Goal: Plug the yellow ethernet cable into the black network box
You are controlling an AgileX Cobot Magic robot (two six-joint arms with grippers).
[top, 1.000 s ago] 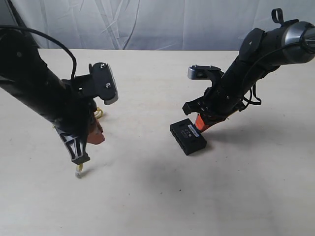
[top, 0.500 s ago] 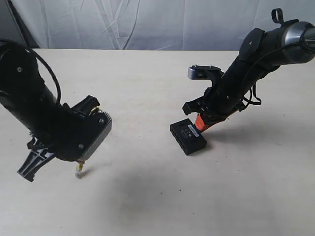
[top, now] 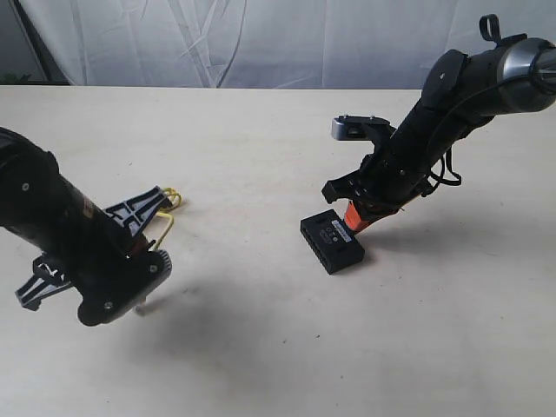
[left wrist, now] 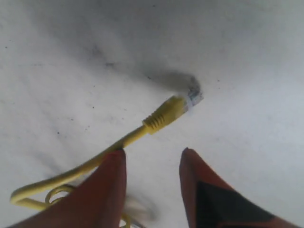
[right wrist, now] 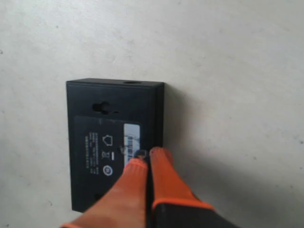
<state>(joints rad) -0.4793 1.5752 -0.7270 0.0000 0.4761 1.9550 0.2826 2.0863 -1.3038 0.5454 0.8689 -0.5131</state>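
Pale table (top: 261,365), white drape (top: 261,43) behind. The left gripper (left wrist: 152,154) hangs spread over the cable (left wrist: 161,115), gripping nothing. The right gripper (right wrist: 148,159), pinched shut, pins the box (top: 332,241), well apart from the cable. This looks like the pickup step. Next: close just behind the plug (left wrist: 192,97).

Matt plastic black network box (right wrist: 95,142), smooth yellow ethernet cable (left wrist: 164,114)

Exterior camera sits raised, looking down across the table (top: 261,347) toward a white curtain (top: 261,43), far enough to frame the whole work area. Left wrist camera looks close down on the yellow ethernet cable (left wrist: 161,114); right wrist camera looks close down on the black network box (right wrist: 95,142). Exterior view shares those 2 objects.
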